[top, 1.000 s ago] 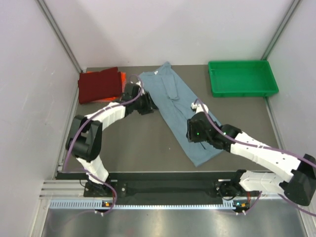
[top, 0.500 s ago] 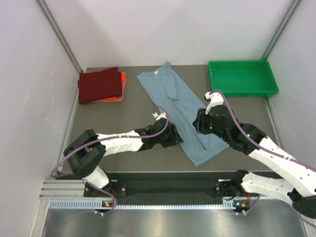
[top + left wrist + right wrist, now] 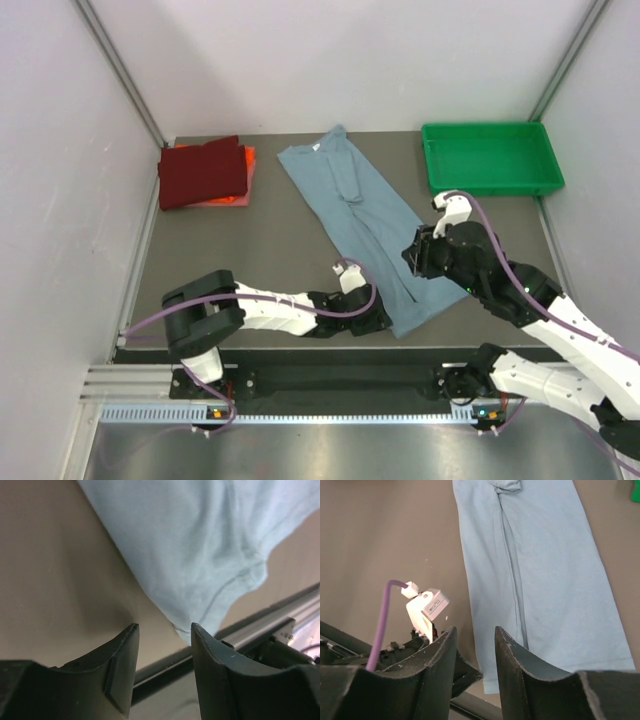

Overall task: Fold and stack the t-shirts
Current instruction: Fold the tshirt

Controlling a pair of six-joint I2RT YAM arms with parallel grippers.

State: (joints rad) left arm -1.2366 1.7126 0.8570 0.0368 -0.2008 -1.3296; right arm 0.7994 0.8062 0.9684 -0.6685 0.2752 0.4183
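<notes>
Dusty grey-blue cloth t-shirt [image 3: 360, 215] lies as a long strip, diagonal on the dark tabletop [image 3: 250, 250], collar end far, hem end near the front edge. Left tool [image 3: 162, 630] sits low with the hem corner just ahead of its tips, narrow gap, empty. Right tool [image 3: 474, 630] hangs over the hem's right side, narrow gap, empty. Likely risks: left pinches only the top layer or misses the thin hem and scrapes the tabletop; a one-sided pull skews the strip. Dark red folded shirt [image 3: 200, 172] lies on the orange folded shirt [image 3: 240, 195], far left, well apart.
</notes>
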